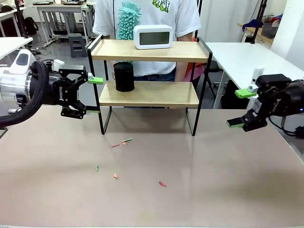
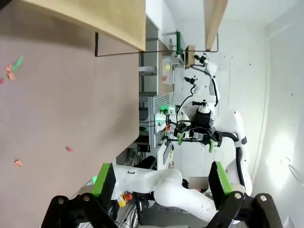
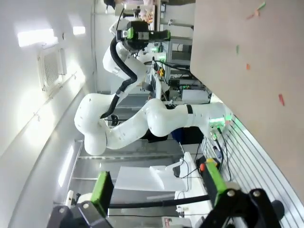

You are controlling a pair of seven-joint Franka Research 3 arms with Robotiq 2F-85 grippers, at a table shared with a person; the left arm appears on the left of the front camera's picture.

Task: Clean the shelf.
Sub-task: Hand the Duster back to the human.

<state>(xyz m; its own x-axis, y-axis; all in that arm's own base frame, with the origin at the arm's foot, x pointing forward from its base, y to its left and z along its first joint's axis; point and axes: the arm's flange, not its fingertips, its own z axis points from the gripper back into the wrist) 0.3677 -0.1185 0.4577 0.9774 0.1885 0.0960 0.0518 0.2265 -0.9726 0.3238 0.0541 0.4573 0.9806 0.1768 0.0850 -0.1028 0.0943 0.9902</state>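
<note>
Front view: we see the shelf (image 1: 149,94) standing at the far middle of the brown table (image 1: 190,190), its two wooden boards in a thin black frame. A white digital clock (image 1: 153,36) sits on the upper board and a black cylinder (image 1: 124,76) on the lower one, toward its left. A person (image 1: 147,14) stands just behind the shelf, and a teal fluffy duster (image 1: 128,20) stands upright in the black cylinder. Our left gripper (image 1: 92,95) hangs just left of the shelf frame, jaws spread wide and holding nothing; our right gripper (image 1: 240,108) hovers well off to the shelf's right, also spread and bare. Small red and green scraps (image 1: 124,141) lie scattered on the table in front of the shelf, apart from both grippers
</note>
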